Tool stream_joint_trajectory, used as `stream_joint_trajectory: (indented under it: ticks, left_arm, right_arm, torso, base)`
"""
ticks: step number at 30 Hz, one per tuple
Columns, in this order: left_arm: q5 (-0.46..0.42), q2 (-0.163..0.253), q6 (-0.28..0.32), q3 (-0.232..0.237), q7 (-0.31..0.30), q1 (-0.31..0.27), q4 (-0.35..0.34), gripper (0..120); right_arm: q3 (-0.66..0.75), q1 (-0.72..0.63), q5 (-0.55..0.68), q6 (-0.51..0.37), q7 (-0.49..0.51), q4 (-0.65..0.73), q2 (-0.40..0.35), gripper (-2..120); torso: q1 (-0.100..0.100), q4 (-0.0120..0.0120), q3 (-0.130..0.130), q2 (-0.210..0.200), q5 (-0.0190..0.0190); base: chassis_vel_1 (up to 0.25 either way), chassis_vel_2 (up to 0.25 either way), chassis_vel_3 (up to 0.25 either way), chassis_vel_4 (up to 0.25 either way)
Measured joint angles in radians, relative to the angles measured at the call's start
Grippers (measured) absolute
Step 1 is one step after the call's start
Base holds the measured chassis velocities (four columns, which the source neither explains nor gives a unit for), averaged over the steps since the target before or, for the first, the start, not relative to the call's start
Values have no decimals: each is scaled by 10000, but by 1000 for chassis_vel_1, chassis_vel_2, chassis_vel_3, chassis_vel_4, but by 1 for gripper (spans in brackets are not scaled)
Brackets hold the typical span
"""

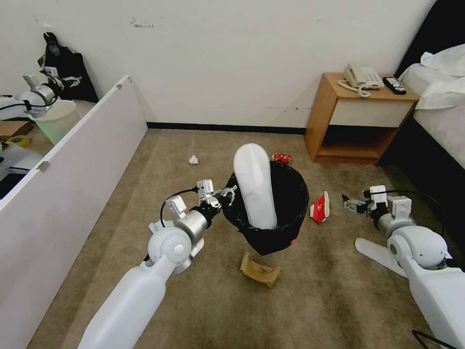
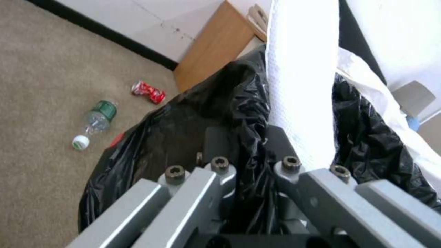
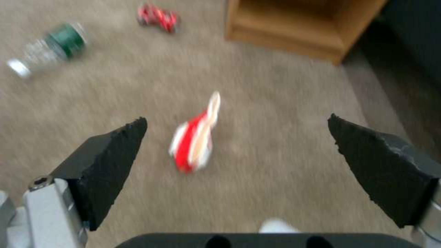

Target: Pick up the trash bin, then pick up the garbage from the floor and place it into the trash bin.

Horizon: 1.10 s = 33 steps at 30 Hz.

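Over the carpet (image 1: 315,300) the left gripper (image 1: 227,196) pinches the trash bin (image 1: 286,194) rim and holds it up, one slipper (image 1: 254,186) already inside. Left to gather: carton (image 1: 320,207), can (image 1: 281,157), paper bag (image 1: 259,270), wad (image 1: 193,159), another slipper (image 1: 375,254). Right gripper (image 3: 236,151), spread wide and empty, hangs low to the right of the carton.

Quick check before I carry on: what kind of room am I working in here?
Most likely a hotel guest room. A wooden nightstand carries a corded phone and a remote, a bed with white linen stands beside it, and beige carpet runs wall to wall.
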Motion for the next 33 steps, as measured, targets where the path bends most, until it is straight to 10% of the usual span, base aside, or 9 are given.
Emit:
stream_joint_trajectory:
  ticks: [33]
  left_arm:
    - [300, 712, 46, -2209, 136, 1208, -1291, 4]
  right_arm:
    - [-219, -231, -20, 436, -139, -3101, 571, 100]
  torso:
    - [0, 2, 0, 0, 0]
  base:
    - [0, 0, 0, 0]
